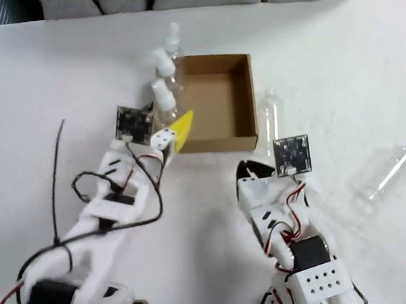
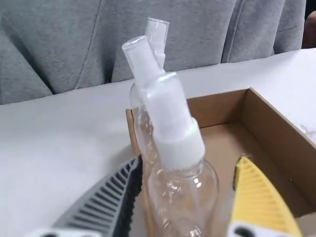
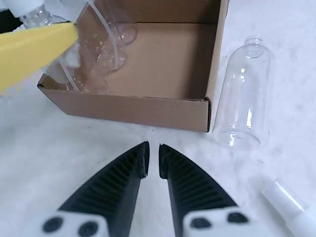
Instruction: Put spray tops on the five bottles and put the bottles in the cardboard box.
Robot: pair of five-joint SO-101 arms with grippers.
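Bottle in hand: a clear bottle (image 2: 182, 192) with a white spray top (image 2: 168, 113) stands upright just inside a side wall of the cardboard box (image 1: 217, 145). Two more capped bottles (image 1: 162, 62) are close behind it.
Left end effector (image 2: 187, 165): spread to either side of that bottle. The dark finger and the yellow finger both stand a little clear.
Right end effector (image 3: 154, 153): pressed nearly together on nothing, over the tabletop (image 1: 38, 81) in front of the box.
To cap: one bare bottle (image 3: 244, 94) lies just beside the box's outer wall and another bare bottle (image 1: 385, 170) lies well apart. A loose spray top (image 3: 291, 205) lies nearby.
Handling: the bottles look like thin, empty plastic, so probably light, easy to tip, smooth enough to slip, and likely to dent under a hard squeeze.
Where to hold: across the round body below the shoulder seems best, since the narrow top gives little grip.
Writing: I can read none on the bottles, tops or box.
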